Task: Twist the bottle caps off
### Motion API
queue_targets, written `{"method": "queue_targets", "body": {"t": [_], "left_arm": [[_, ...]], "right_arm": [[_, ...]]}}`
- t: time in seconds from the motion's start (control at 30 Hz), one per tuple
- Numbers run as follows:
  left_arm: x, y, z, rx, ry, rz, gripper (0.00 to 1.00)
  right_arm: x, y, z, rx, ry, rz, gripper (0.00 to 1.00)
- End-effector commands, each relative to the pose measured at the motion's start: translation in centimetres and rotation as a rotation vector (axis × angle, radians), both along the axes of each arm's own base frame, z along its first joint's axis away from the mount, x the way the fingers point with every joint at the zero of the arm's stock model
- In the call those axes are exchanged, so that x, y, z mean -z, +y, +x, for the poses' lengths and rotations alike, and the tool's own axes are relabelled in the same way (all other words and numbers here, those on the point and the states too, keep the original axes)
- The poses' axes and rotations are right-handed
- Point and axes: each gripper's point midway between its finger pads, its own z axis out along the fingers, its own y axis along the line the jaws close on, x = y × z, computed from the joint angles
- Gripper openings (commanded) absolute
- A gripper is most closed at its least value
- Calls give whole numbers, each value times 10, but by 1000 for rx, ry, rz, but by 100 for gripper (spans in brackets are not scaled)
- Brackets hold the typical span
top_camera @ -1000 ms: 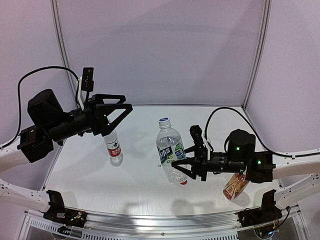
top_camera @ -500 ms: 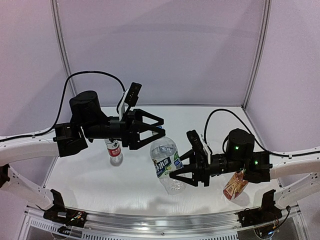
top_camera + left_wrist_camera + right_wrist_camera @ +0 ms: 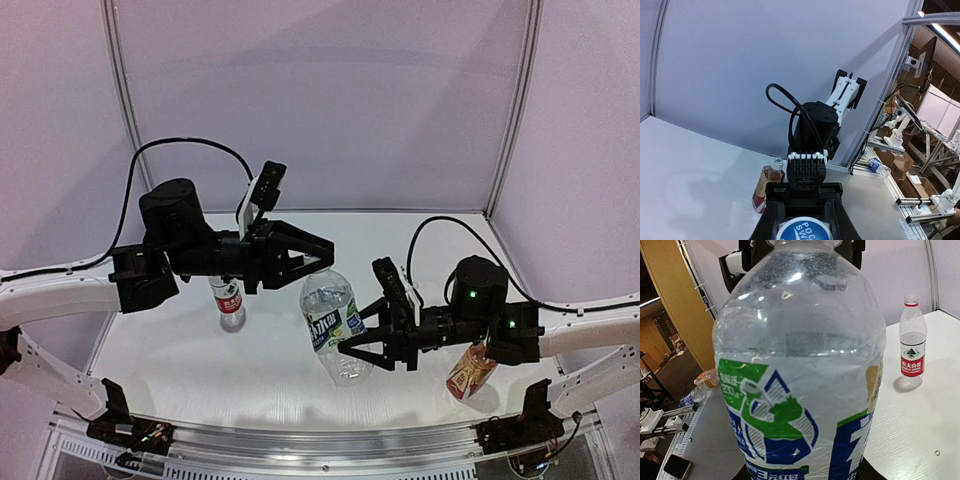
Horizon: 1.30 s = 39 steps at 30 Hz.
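The blue-and-white cap sits at the bottom centre of the left wrist view, and the left gripper is clenched on it. The green-blue label bottle under it is in the middle of the top view, and the right gripper grasps its lower body. The long axis of the bottle leans from the lower right up to the upper left, so the neck points into the left gripper. We judge that the left arm must turn the cap around this leaning axis.

The cap is blue and white, the bottle labelled green and blue.
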Motion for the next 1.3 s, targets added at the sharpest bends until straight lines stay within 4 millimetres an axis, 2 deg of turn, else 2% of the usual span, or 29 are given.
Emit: {"method": "queue_targets", "body": {"t": [0.0, 0.17, 0.37, 0.53, 0.67, 0.77, 0.93, 1.07, 1.17, 1.27], "left_arm": [[-7, 0, 6, -37, -7, 0, 12], [3, -4, 20, -141, 5, 61, 10], [21, -1, 63, -562, 69, 262, 8], [34, 1, 74, -797, 145, 310, 12], [44, -3, 75, -851, 190, 303, 18], [40, -11, 71, -831, 178, 287, 20], [24, -18, 58, -774, 86, 257, 50], [4, -8, 49, -740, 20, 220, 79], [-7, 10, 42, -731, -19, 187, 90], [-11, 27, 37, -706, -50, 176, 97]], "right_arm": [[-13, 3, 2, 5, -36, 26, 0], [-5, 0, 24, 136, -40, -24, 0], [5, -13, 59, 353, -48, -88, 0], [12, -23, 78, 472, -51, -133, 0], [14, -26, 82, 505, -51, -144, 0], [12, -27, 82, 506, -51, -140, 0], [12, -26, 80, 493, -50, -137, 0], [12, -22, 77, 470, -49, -137, 0], [11, -21, 74, 452, -48, -133, 0], [9, -18, 70, 425, -52, -120, 0]]}}
